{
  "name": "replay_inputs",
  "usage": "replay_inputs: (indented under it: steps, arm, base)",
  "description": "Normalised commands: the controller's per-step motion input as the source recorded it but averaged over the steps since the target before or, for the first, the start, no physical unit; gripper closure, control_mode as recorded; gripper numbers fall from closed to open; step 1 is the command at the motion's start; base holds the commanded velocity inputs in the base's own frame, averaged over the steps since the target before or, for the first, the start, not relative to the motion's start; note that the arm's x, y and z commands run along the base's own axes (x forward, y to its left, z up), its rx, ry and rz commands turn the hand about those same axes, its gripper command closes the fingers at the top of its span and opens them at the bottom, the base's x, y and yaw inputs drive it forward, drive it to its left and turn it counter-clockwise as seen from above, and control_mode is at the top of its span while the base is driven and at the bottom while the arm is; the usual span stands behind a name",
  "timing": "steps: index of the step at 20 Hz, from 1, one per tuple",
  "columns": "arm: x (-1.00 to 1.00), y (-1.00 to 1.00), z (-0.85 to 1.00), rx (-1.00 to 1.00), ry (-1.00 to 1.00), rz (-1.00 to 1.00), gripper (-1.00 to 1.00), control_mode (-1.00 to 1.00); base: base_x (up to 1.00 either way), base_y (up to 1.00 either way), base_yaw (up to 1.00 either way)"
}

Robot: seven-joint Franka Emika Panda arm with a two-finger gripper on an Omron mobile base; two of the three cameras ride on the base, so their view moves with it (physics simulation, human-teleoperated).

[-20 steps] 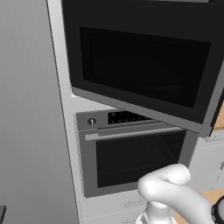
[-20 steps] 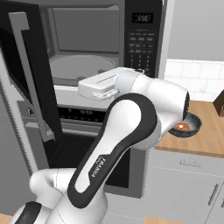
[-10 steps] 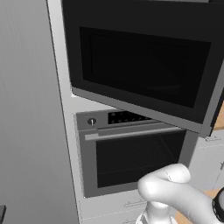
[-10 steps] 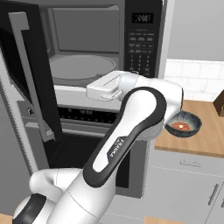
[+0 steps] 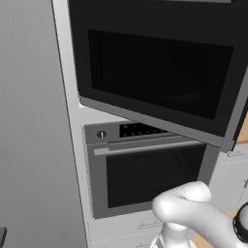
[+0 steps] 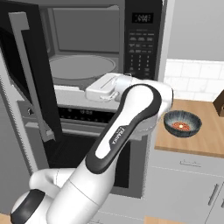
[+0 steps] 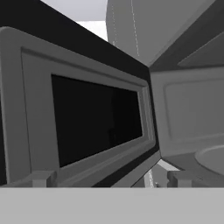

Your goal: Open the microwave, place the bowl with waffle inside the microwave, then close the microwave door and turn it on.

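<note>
Standing wide open, the microwave door [image 6: 24, 74] swings out to the left of the microwave [image 6: 144, 48], grey inner frame and dark window facing the cavity. Grey interior exposed, round turntable [image 6: 81, 66] bare. Keypad panel [image 6: 143, 50] on the right side of the front, small display above it. Oven [image 5: 145, 169] with horizontal bar handle directly below. White arm curls up from the lower left in the right base view, hand held just in front of the cavity's lower edge. Pincer [image 7: 109, 178] spread fully, both tips apart, nothing between them; hand view looks along the door's inner face toward the hinge. Bowl [image 6: 182, 123] sits on the wooden table, near its left edge, right of the microwave, reddish-brown waffle inside.
</note>
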Motion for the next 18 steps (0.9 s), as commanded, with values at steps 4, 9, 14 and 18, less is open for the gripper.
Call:
replay_inputs:
  steps: [4,9,14,18]
  arm:
    - [0.02,0.28,-0.13,0.00,0.00,0.04,-1.00,-1.00]
    - [0.00,0.24,-0.19,0.00,0.00,0.05,-1.00,-1.00]
    - [-0.37,0.30,-0.03,0.00,0.00,0.06,-1.00,-1.00]
    - [-0.50,0.50,0.00,0.00,0.00,0.03,-1.00,-1.00]
  base:
    - [0.00,0.00,0.00]
    - [0.00,0.00,0.00]
    - [0.00,0.00,0.00]
    - [0.00,0.00,0.00]
